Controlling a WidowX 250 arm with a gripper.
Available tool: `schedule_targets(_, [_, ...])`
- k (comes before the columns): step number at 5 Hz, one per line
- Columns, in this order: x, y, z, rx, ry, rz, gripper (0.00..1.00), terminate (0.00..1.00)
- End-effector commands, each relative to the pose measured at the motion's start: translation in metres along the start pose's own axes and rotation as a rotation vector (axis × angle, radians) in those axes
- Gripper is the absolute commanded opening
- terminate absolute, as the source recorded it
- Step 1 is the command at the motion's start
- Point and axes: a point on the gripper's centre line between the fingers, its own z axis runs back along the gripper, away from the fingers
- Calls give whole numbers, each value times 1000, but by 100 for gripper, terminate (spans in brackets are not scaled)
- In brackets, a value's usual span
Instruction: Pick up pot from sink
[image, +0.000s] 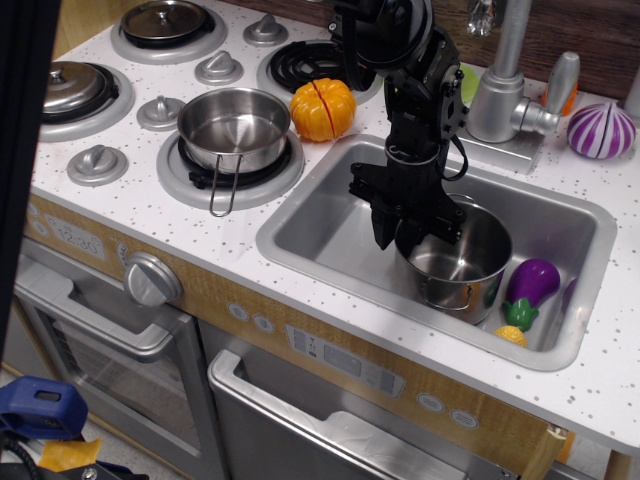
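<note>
the pot (462, 262) stands in the right half of the sink (320, 225), just beside a purple eggplant (530, 285); the black hand (408, 228) is pinching the pot's left wall, one finger outside, one inside; behind, an orange pumpkin (323, 108) sits on the table (240, 215)

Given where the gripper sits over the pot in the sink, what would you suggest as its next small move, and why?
Probably lift straight up: the gripper appears closed over the near-left rim of the pot, one finger outside, one inside, with the pot resting in the sink.
</note>
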Motion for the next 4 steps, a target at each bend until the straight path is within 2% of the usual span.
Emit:
schedule_targets(1, [13,1,29,12,-44,6,0,0])
schedule_targets(3, [33,15,78,43,-34,-16,0,0])
schedule_targets(4, [34,19,93,69,-52,-24,0,0])
